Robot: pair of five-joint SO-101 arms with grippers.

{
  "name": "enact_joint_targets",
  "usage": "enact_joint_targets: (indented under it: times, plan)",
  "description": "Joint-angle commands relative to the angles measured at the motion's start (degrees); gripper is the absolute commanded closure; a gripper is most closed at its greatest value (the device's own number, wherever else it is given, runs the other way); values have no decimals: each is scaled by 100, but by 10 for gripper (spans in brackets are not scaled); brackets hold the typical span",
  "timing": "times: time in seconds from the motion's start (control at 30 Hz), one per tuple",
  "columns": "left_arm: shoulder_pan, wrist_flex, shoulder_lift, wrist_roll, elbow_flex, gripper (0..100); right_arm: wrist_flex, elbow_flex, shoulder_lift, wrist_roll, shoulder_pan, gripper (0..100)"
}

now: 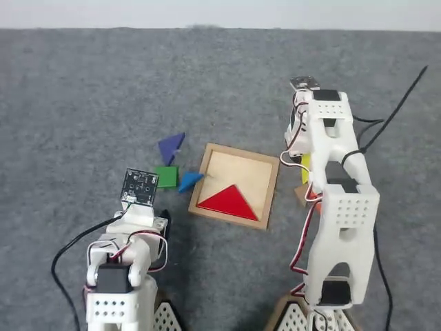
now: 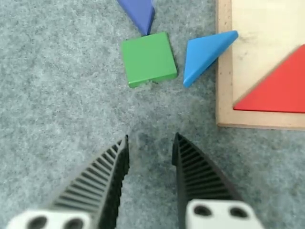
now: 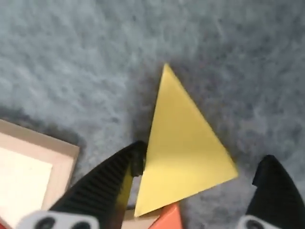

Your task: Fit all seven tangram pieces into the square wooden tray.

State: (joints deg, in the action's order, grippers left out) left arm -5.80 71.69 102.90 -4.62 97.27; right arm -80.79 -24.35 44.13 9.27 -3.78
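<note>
The square wooden tray (image 1: 270, 181) lies mid-table with a red triangle (image 1: 224, 201) in its near part. Just off its rim are a green square (image 2: 148, 58), a dark blue triangle (image 2: 138, 12) and a light blue triangle (image 2: 206, 55) whose tip rests on the tray's rim (image 2: 224, 71). My left gripper (image 2: 150, 148) is open over bare carpet, short of the green square. My right gripper (image 3: 204, 157) is open and straddles a yellow triangle (image 3: 183, 152); one finger (image 3: 119, 176) touches its edge, the other stays apart. An orange piece (image 3: 164, 217) lies under the yellow one's corner.
The grey carpet covers the whole table. In the high view the right arm (image 1: 341, 207) stands beside the tray's right rim and hides most of the yellow triangle (image 1: 304, 169). A tray corner (image 3: 43, 157) lies close to my right gripper. Cables trail beside both arms.
</note>
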Motion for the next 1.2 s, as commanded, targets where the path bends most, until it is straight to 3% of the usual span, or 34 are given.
enact_joint_targets:
  times: [0.0, 0.17, 0.53, 1.17]
  plan:
    - [-9, 26, 97, -18, -92, 852, -145, -141, 40, 88, 66, 639]
    - [-9, 26, 97, -18, -92, 852, -180, -132, 57, -97, 57, 758]
    - [-9, 26, 97, -18, -92, 852, -338, -149, 13, -422, 66, 754]
    - [-9, 26, 97, -18, -92, 852, -163, 897, -2062, -448, -418, 794]
